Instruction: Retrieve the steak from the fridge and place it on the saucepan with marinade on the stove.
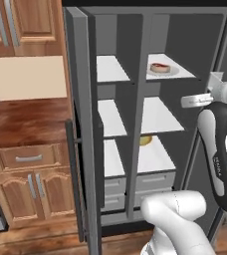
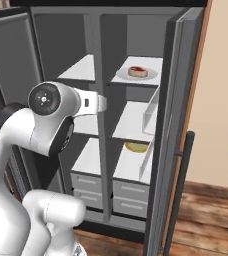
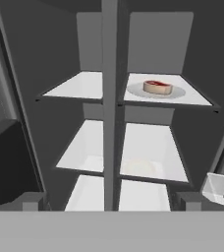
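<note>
both fridge (image 1: 85, 124) doors open (steak (image 3: 157, 87) on top shelf), claw (image 3: 109, 204) spread wide, empty.

No words or numbers are showing clearly; tiny letters on the robot arm (image 1: 219, 167) are looking too blurry.

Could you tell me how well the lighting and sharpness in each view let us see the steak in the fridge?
Left base view: even, flat light, no glare; the steak is small but distinct on the top right shelf of the fridge. Right base view: the same, edges slightly soft. Hand view: the dark grey interior contrasts with bright shelves, steak clear; the yellowish item below looks washed out.
</note>
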